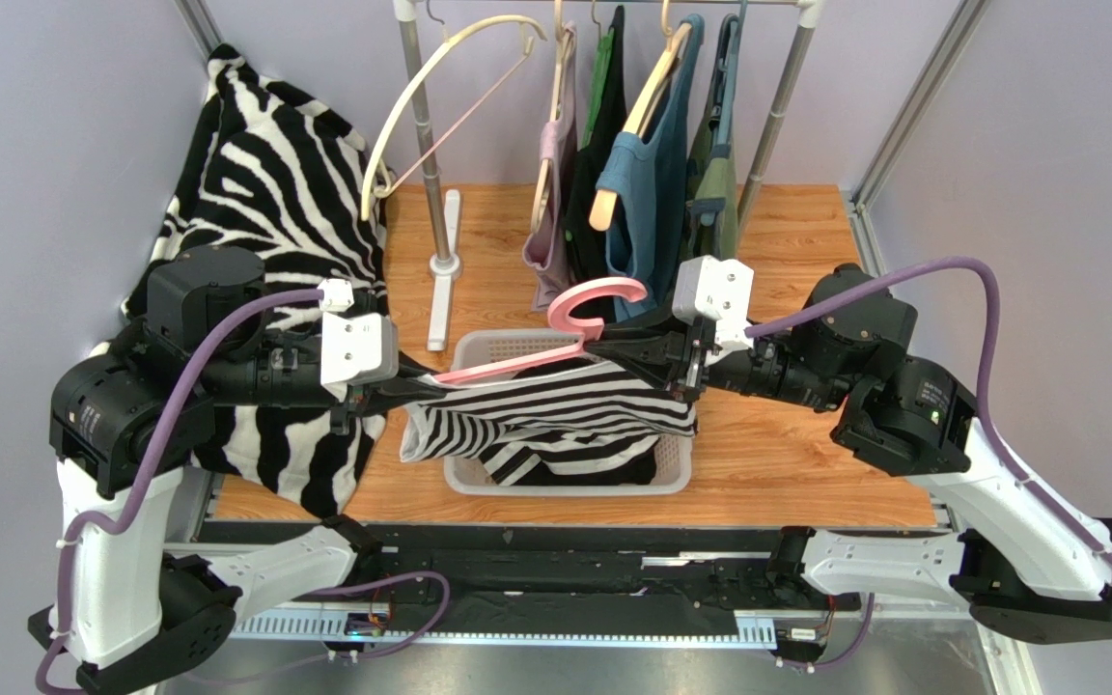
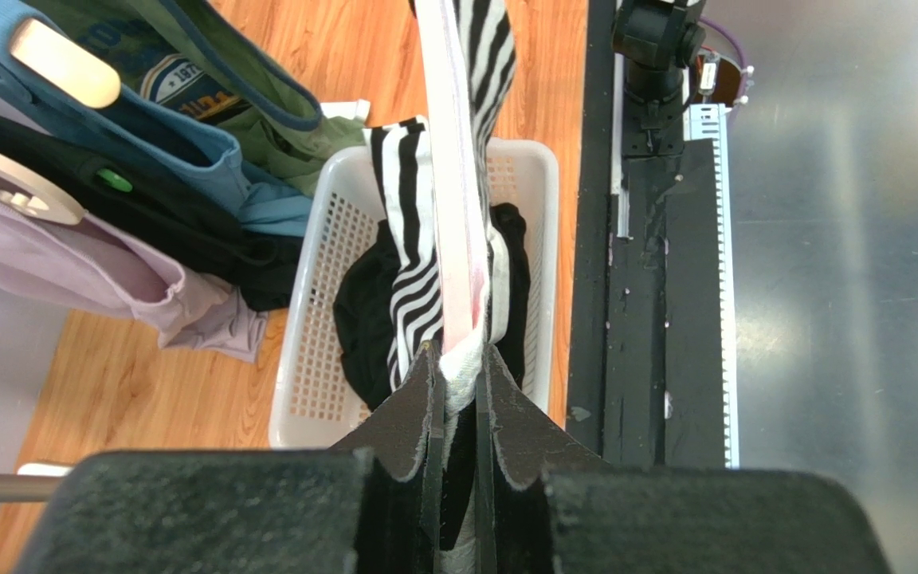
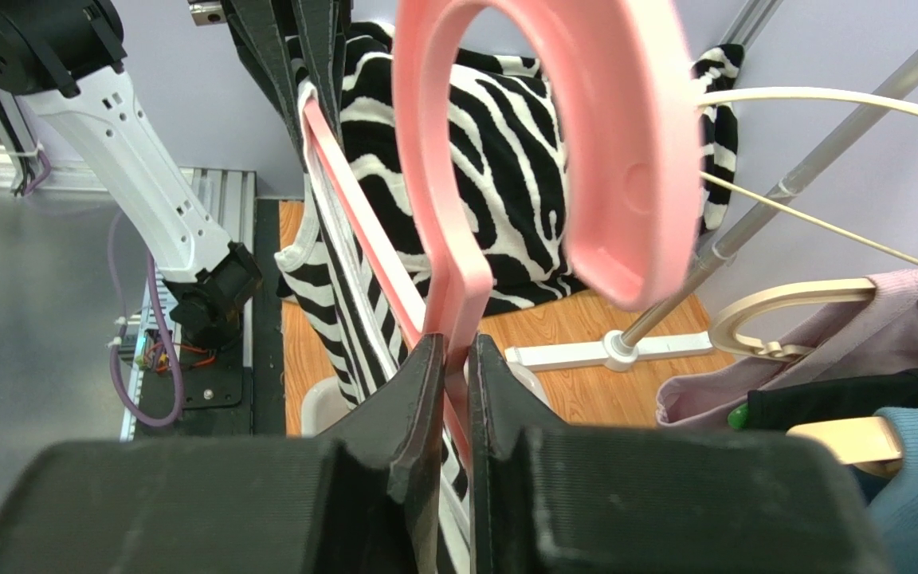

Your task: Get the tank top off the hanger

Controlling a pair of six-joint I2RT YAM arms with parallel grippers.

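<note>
Zebra-print cloth [image 1: 265, 174] is seen draped at the far left of the wooden desk [image 1: 809, 464]. Just beside it, the left hand [image 1: 400, 388] is closed tight on one end of the pink hanger [image 1: 587, 322], and a white-edged fold of fabric is pinched in along with it. The hanger is held roughly level between the two arms, with its hook turned upward. The black-and-white striped tank top [image 1: 577, 413] is still threaded on it. The garment is bunched along the bar and sags into the white basket [image 1: 675, 466] directly below, where a black garment [image 2: 362, 317] is already lying. At the other side, the right hand [image 1: 690, 374] is clamped on the hanger close to the base of the hook — in its own wrist view the pink loop is seen rising straight out from between the fingers [image 3: 422, 383]. Behind the basket a clothes rack [image 1: 439, 159] is stood on the desk. An empty cream hanger [image 1: 432, 102] is hung at the left end of its rail. To the right of that — lilac, black, blue and green clothes [image 1: 649, 188] are packed closely together on hangers.
</note>
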